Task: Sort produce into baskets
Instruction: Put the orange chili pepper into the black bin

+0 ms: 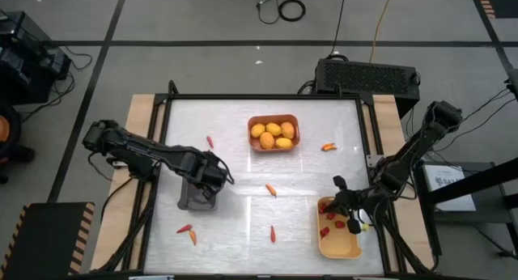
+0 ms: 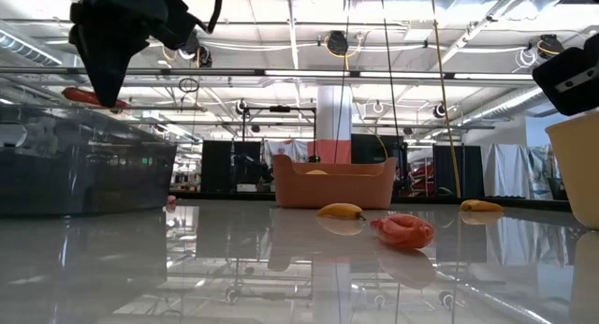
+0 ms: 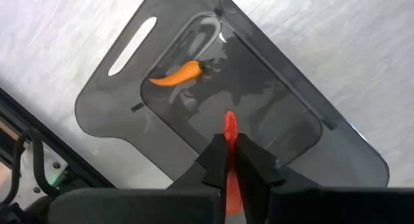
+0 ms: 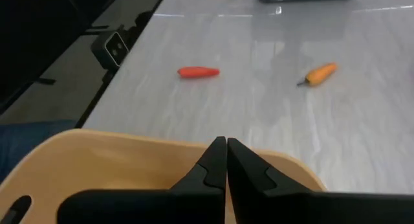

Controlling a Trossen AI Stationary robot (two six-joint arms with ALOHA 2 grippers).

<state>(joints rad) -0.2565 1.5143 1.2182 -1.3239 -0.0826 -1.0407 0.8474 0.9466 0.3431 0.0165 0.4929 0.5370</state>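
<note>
overhead, left hand (image 3: pixel 228 160) pinching red chili (image 3: pixel 230 130) (no legible writing)

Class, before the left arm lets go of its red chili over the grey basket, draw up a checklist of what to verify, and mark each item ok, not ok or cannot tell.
1. Left hand shut on the red chili: ok.
2. Left hand above the grey basket, seen from its wrist: ok.
3. Room in the basket; only an orange chili lies inside: ok.
4. Right hand shut, over the yellow basket, far off: ok.
5. Chili's height above the basket floor: cannot tell.
6. All chilies off the table: not ok, several lie loose.
</note>
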